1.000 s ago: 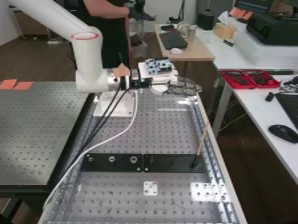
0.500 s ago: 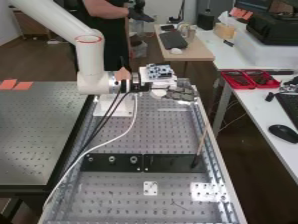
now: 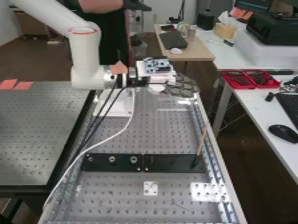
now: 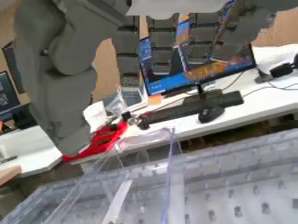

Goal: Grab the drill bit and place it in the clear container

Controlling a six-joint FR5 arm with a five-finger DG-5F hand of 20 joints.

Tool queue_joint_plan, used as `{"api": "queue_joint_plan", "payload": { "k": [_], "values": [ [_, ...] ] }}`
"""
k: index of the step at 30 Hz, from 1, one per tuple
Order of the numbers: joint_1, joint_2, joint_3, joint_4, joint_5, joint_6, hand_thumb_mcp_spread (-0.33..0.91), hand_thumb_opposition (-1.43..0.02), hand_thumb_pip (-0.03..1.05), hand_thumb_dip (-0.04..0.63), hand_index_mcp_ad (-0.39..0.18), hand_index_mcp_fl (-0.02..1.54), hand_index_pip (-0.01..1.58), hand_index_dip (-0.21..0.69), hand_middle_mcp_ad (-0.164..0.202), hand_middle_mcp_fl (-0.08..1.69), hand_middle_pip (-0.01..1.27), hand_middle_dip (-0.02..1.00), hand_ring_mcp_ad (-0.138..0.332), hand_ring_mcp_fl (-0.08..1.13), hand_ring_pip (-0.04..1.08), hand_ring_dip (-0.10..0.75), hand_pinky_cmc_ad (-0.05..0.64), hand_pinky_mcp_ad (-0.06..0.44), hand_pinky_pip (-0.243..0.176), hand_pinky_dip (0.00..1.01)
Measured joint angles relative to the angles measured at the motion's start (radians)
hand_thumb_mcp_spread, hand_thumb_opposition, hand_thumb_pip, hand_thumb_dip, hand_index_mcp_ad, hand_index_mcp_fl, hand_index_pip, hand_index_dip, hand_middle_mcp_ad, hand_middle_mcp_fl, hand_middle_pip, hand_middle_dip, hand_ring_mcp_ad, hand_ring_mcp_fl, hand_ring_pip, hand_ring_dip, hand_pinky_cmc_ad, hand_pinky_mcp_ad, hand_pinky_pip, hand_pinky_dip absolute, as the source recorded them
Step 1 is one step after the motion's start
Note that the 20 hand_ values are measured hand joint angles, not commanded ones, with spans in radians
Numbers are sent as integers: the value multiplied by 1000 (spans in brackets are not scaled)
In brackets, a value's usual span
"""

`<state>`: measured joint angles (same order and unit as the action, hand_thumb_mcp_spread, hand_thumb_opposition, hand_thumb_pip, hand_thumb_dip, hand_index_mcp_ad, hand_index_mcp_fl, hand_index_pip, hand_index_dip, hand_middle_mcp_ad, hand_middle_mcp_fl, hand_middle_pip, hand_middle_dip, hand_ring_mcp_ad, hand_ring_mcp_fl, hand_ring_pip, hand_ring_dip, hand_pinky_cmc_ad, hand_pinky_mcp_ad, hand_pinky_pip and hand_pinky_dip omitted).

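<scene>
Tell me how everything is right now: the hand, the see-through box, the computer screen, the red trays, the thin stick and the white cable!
Hand: open, fingers not curled.
See-through box: can't tell if anything is inside.
Computer screen: on, lit up.
Red trays: open on top, with things inside.
Thin stick: tilted.
White cable: loose and curved.

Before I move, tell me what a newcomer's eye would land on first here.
Probably the big white arm, coming in from the high view's upper left, with its dark grey hand at the far end of the metal bench. Next might be the bright red trays on the white table at that view's right, then the clear container in the wrist view.
</scene>
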<state>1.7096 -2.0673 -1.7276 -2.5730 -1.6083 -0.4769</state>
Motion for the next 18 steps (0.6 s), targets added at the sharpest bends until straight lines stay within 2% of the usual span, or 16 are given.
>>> {"api": "queue_joint_plan", "payload": {
  "k": [5, 6, 11, 13, 18],
  "values": [
    [-23, 79, -35, 8, -2, -35, 401, -791, 452, 269, -38, 321, 86, 361, 75, 73, 138, 175, 182, 14, 89, -5, 211, 150, -77, 159],
    [-32, 105, -46, 8, -3, -48, 396, -771, 452, 269, -42, 321, 80, 356, 75, 73, 134, 175, 182, 14, 89, -9, 227, 152, -80, 159],
    [-70, 201, -76, -25, -5, -108, 382, -775, 440, 255, -28, 323, 63, 367, 73, 75, 134, 175, 182, 14, 89, -5, 227, 168, -77, 159],
    [-87, 243, -85, -60, -8, -139, 354, -756, 419, 237, -26, 323, 68, 379, 73, 75, 138, 175, 182, 14, 89, -5, 227, 164, -80, 159],
    [-117, 310, -83, -174, -12, -196, 328, -730, 401, 211, -24, 319, 54, 393, 75, 75, 134, 175, 182, 17, 89, -5, 253, 215, -80, 159]
  ]
}}
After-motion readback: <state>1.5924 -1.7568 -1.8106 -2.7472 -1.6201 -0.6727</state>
